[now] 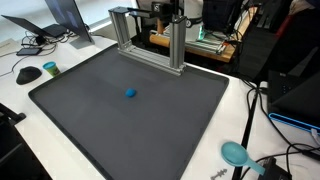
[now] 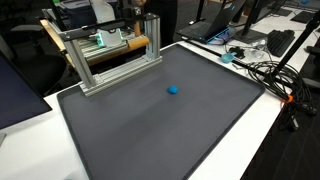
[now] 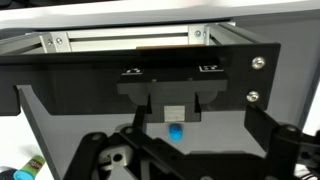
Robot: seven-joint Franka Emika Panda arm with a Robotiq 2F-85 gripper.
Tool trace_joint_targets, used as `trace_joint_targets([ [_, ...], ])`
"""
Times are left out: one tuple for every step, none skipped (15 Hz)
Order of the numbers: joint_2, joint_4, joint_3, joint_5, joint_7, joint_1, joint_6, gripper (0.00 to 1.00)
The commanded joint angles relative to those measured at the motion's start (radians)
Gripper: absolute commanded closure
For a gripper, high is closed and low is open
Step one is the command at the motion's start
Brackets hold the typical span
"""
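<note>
A small blue object (image 1: 130, 95) lies alone near the middle of a dark grey mat (image 1: 90, 120); both also show in an exterior view, the object (image 2: 173, 89) on the mat (image 2: 150, 130). In the wrist view the blue object (image 3: 175, 131) lies on the mat below and between my gripper's fingers (image 3: 190, 146). The fingers are spread wide with nothing between them, and the gripper is well above the mat. In both exterior views only a part of the arm (image 1: 168, 10) shows at the top edge, behind the metal frame.
An aluminium frame (image 1: 150, 45) stands at the mat's back edge, also seen in an exterior view (image 2: 115, 55). On the white table around the mat are a teal round object (image 1: 235, 153), cables (image 2: 270, 72), a mouse (image 1: 28, 73), and laptops (image 1: 65, 15).
</note>
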Motion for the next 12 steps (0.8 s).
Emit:
trace_joint_targets([
  [0.013,-0.018,-0.011,0.014,-0.023,-0.018,0.031,0.00],
  [0.015,-0.021,-0.014,0.014,-0.026,-0.019,0.036,0.00],
  [0.017,-0.024,-0.018,0.014,-0.030,-0.021,0.042,0.00],
  [0.017,-0.029,-0.022,0.014,-0.036,-0.022,0.051,0.00],
  [0.018,-0.033,-0.027,0.014,-0.043,-0.023,0.055,0.00],
  [0.019,-0.038,-0.029,0.013,-0.048,-0.025,0.060,0.00],
  [0.021,-0.042,-0.032,0.012,-0.053,-0.026,0.065,0.00],
  [0.024,-0.044,-0.037,0.015,-0.063,-0.025,0.068,0.00],
  [0.026,-0.045,-0.038,0.013,-0.065,-0.027,0.071,0.00],
  [0.027,-0.046,-0.040,0.012,-0.070,-0.027,0.072,0.00],
  [0.028,-0.047,-0.041,0.010,-0.073,-0.028,0.072,0.00],
  [0.029,-0.048,-0.042,0.010,-0.077,-0.029,0.072,0.00],
])
